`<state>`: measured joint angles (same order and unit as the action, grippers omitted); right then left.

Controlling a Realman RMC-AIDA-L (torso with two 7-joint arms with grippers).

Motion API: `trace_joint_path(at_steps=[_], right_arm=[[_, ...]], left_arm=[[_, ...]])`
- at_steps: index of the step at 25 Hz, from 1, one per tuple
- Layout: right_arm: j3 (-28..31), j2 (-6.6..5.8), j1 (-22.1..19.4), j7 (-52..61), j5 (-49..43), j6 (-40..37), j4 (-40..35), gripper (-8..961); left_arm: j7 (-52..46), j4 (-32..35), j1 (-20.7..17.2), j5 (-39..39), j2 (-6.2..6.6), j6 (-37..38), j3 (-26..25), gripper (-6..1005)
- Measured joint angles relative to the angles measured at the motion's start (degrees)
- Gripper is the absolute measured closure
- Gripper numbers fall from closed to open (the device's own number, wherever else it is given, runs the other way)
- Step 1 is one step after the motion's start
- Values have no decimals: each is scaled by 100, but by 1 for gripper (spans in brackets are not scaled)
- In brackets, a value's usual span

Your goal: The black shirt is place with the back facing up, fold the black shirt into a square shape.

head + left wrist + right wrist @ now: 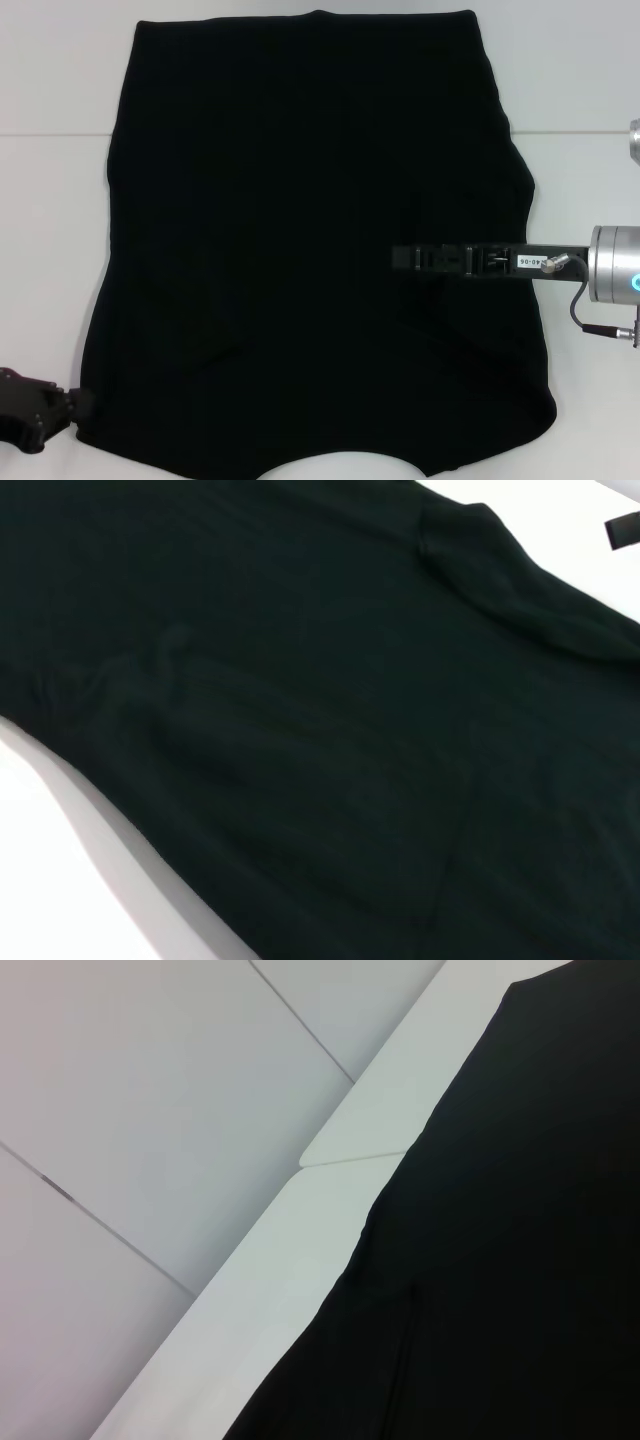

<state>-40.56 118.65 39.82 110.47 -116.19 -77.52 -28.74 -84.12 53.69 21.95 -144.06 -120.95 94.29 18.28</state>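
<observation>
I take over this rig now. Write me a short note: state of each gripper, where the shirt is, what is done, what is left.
Left gripper: low at the near left corner of the black shirt.
Right gripper: reaching in over the shirt's right half.
Shirt: flat on the white table, plain side up, sleeves apparently folded in.
Left: fold the body into a square.

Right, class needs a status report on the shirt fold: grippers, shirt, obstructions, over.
Left gripper at shirt's near left corner. Right gripper over its right side. Black shirt flat, sleeves tucked in. Nothing in the way.
</observation>
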Motion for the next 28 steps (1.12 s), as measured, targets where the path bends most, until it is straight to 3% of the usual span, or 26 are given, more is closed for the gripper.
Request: trace_joint_path(at_steps=[28], right_arm=[[22,-8,-34,0,-1,0,-19,374]], left_arm=[[-424,273,67,-121,35,42,-9,985]])
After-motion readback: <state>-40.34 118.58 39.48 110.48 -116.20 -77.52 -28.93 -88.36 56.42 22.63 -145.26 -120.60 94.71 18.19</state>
